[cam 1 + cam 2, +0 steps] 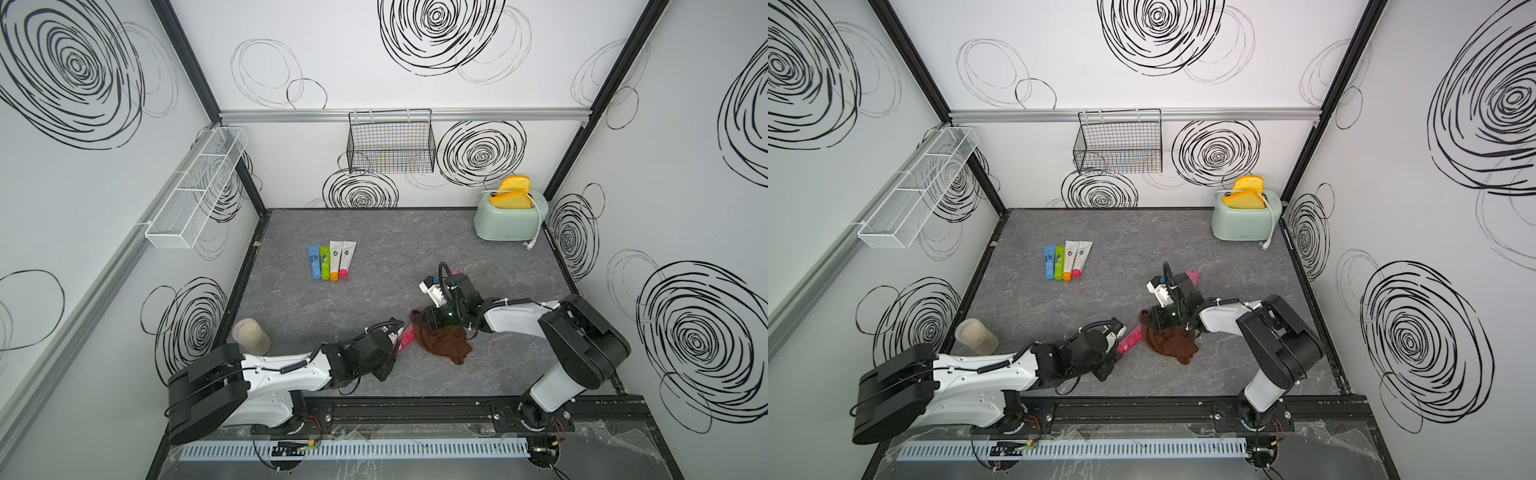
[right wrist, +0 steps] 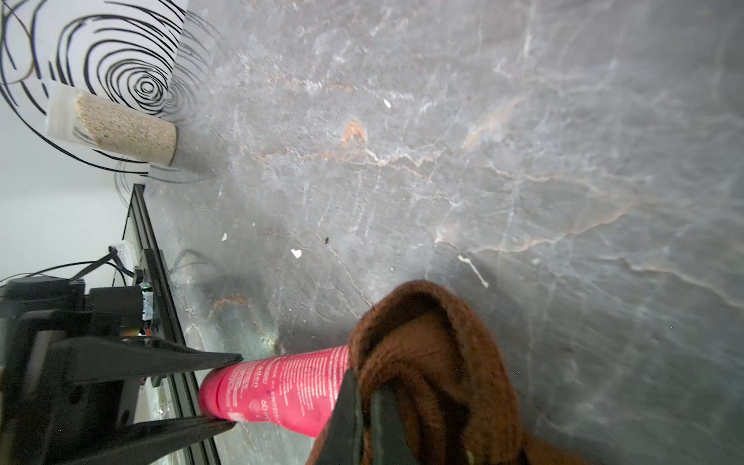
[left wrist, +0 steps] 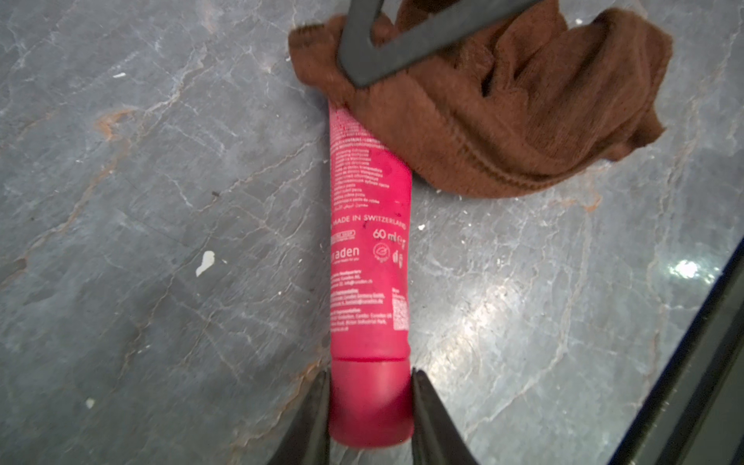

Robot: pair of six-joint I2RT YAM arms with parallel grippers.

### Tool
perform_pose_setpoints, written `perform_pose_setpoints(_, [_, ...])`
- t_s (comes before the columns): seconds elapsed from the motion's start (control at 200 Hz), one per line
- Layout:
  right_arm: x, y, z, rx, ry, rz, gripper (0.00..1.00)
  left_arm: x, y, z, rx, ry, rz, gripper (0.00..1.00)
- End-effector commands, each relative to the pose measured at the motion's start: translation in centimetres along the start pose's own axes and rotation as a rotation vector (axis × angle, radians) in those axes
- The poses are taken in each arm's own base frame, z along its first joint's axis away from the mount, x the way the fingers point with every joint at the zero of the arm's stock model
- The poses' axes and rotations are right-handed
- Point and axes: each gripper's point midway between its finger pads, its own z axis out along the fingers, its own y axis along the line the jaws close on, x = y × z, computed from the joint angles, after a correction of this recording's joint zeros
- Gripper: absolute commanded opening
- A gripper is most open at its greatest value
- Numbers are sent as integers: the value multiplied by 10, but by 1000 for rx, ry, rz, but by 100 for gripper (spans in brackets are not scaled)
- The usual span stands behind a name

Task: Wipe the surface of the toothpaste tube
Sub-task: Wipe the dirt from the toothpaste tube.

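Grips cap of toothpaste tube (image 1: pixel 405 338) in left tool (image 3: pixel 370 378), flat on bench (image 1: pixel 332 316), lower centre in a top view; slants up-right under brown cloth (image 1: pixel 442 343) pinched in closed right tool (image 2: pixel 364 386); should wipe down-left toward cap

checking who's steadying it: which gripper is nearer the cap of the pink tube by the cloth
Left. The left gripper is clamped on the cap of the pink tube; the right gripper, shut on the brown cloth, sits at the tube's opposite end.
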Motion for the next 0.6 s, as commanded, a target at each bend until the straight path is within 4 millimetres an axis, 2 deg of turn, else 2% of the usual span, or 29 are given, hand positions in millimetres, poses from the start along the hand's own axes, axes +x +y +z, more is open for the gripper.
perform_pose_setpoints(0.0, [7, 5, 11, 7, 29, -38, 0, -22, -6, -3, 12, -67, -1, 0])
perform_pose_setpoints(0.155, [22, 21, 22, -11, 72, -67, 0, -28, -3, -2, 12, -85, -10, 0])
perform_pose_setpoints(0.35, [51, 73, 32, -114, 142, -119, 0, -32, 3, -1, 0, -105, -20, 0])
perform_pose_setpoints(0.43, [59, 85, 32, -151, 154, -122, 0, -34, 5, -2, 0, -113, -27, 0])
perform_pose_setpoints(0.5, [63, 76, 33, -136, 157, -109, 0, -35, 5, -4, 3, -123, -28, 0])
perform_pose_setpoints(0.59, [59, 40, 28, -73, 146, -45, 0, -35, 4, -6, 13, -130, -29, 0])
